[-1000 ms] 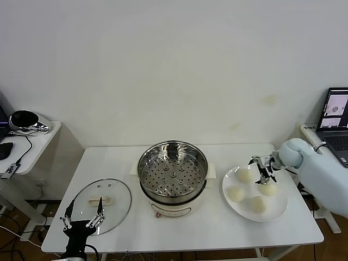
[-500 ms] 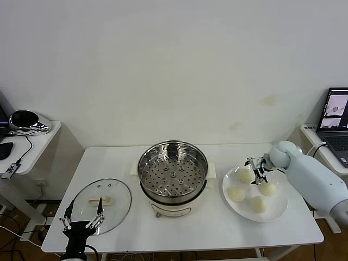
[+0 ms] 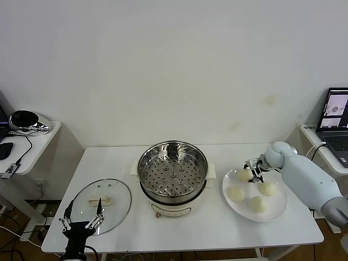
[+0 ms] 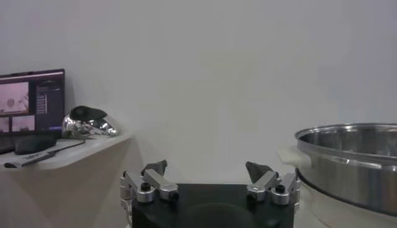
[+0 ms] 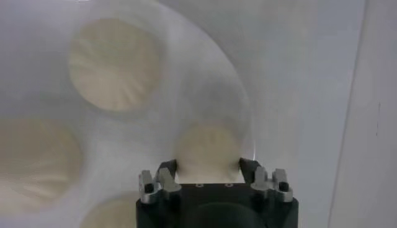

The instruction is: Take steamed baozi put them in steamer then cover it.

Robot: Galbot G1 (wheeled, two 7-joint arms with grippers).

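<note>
- Cream-white baozi (image 5: 208, 149), round with no long axis and no readable writing, sits at the plate's (image 3: 280, 209) eleven o'clock.
- Right gripper (image 3: 252, 172) pinches it.
- Left gripper (image 3: 81, 217) gapes wide beside the glass lid (image 3: 117, 204).

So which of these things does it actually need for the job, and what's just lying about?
Needed: baozi in the right gripper, three more on the plate, steamer, glass lid.
Lying about: laptop, side shelf, idle left gripper.

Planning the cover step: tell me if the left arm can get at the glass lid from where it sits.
Probably yes. The left gripper, fingers open, hangs at the near edge of the glass lid, which lies flat on the table with nothing on it or between them; its cream handle lies just beyond the fingertips.
</note>
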